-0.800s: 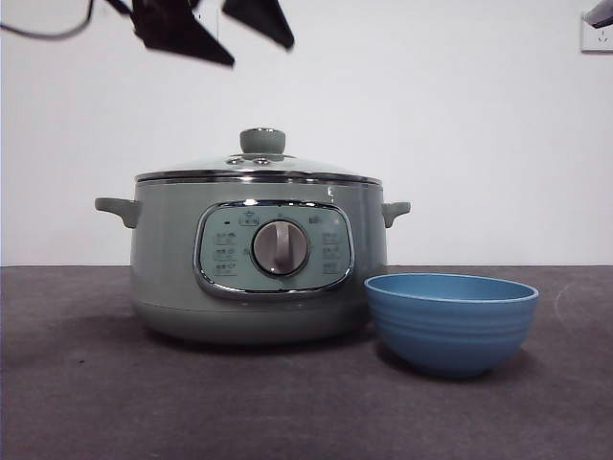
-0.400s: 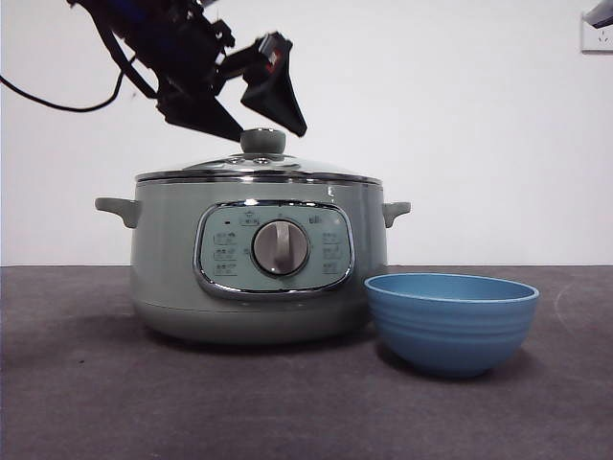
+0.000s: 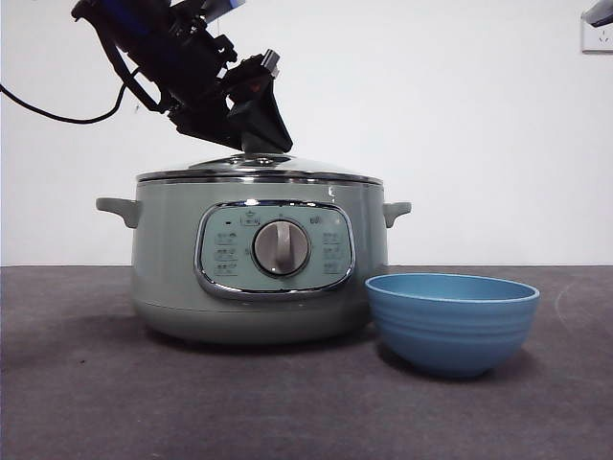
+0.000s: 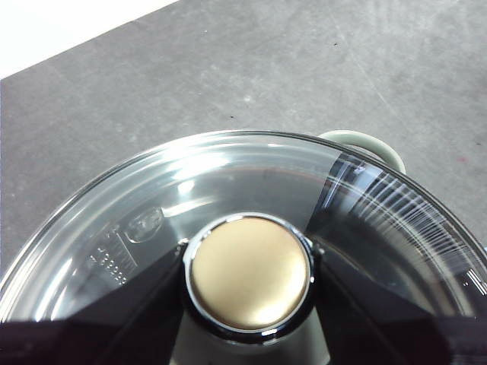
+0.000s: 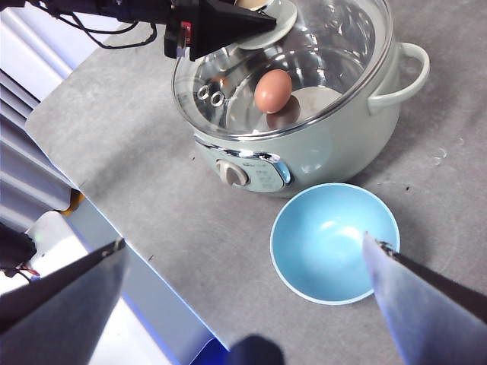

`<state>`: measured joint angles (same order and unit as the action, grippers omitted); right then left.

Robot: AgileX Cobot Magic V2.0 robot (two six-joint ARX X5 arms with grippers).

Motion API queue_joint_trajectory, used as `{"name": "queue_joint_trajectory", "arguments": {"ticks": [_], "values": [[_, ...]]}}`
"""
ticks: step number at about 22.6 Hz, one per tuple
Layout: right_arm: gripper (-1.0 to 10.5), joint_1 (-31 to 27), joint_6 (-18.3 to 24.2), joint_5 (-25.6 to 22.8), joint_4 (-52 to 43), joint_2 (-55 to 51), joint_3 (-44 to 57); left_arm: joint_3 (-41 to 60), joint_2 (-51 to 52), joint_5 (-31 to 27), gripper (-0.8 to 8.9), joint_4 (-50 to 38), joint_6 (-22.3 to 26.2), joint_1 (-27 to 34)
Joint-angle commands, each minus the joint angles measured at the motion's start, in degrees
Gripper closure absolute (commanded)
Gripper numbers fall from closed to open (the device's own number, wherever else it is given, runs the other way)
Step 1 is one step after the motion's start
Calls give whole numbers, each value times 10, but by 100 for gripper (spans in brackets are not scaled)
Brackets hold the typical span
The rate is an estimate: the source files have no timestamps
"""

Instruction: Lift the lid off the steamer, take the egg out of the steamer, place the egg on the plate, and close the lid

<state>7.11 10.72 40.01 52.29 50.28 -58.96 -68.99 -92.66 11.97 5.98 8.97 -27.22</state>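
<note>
Left end effector [image 3: 251, 134] around lid [image 4: 228, 190] knob, jaws hugging both sides, maybe not tight yet: could slip off w/ weak squeeze, glass banging back onto steamer [image 3: 259, 268].

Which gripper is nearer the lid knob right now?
Left. The left gripper straddles the lid knob; the right gripper hangs open, high over the plate.

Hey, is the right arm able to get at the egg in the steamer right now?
Probably not yet. The egg sits inside the steamer under the glass lid, which covers the pot. The left gripper has its jaws on either side of the lid's knob; the right gripper waits open above the plate.
</note>
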Motion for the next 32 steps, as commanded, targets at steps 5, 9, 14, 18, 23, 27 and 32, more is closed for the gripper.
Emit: {"name": "queue_joint_trajectory", "arguments": {"ticks": [5,9,14,18,23,27,32], "values": [[348,1,-2,-1,-4,0,-2,2,-2,3,822,-1,-4,-2],[348,1,-2,-1,-4,0,-2,2,5,3,822,-14,-19,-2],[348,1,-2,-1,-5,0,-2,0,35,3,822,-21,-19,-2],[348,1,-2,-1,-9,0,-2,-12,54,3,822,-16,-19,-2],[348,2,-24,3,-40,2,-2,-17,120,0,822,23,-31,-1],[348,29,-78,3,-133,17,-2,-17,220,-27,822,83,-33,5],[349,98,-132,-33,-236,80,-2,-17,359,-80,822,191,-34,6]]}}
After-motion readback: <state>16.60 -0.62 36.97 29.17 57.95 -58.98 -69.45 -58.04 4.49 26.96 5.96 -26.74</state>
